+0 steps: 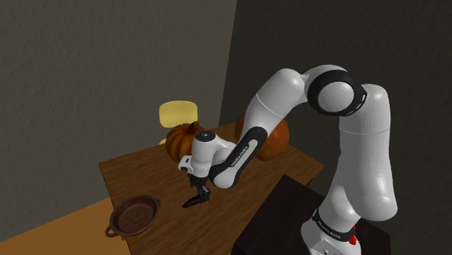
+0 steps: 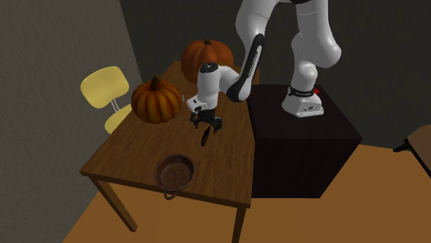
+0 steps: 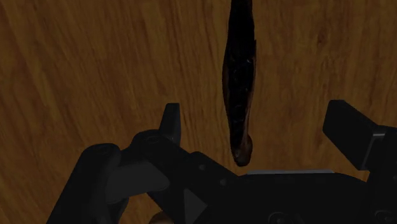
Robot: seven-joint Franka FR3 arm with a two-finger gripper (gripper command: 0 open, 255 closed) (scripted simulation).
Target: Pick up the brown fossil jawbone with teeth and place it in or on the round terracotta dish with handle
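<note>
**woodgrain_tom:** ok so where's the jawbone (image 3: 238, 83) at? In the wrist view I've got a long, skinny, dark brown thing, pretty dim, running lengthways between the two fingers (image 3: 170, 122).

**kay_benchbot:** yep, that's it. The fingers are spread wide, one on each side of it, and neither touches it, so nothing's gripped. It sits a bit nearer one finger than the other. Around it is just the wood grain of the bench (image 3: 95, 63).

**woodgrain_tom:** and from the outside cams?

**kay_benchbot:** In the shoulder view the gripper (image 1: 196, 197) is low over the bench around mid-frame, with the white arm (image 1: 253, 127) bending down to it from the upper right. The dish (image 1: 134, 215) is at lower left, by the bench's near corner and clear of the gripper. It's round and dark reddish brown, with a handle on the rim.

In the second exterior view the gripper (image 2: 207, 128) is mid-frame, and the dish (image 2: 174, 172) is below and a little left of it, near the bench edge. One orange pumpkin (image 2: 155, 99) sits left of the gripper, and a second pumpkin (image 2: 207, 55) is higher up at the back. There's a yellow chair (image 2: 107, 90) at left and the black stand (image 2: 304, 138) butting up on the right.

**woodgrain_tom:** can you pick out the jawbone in those two?

**kay_benchbot:** nah, can't tell it apart from the black fingers there.
</note>
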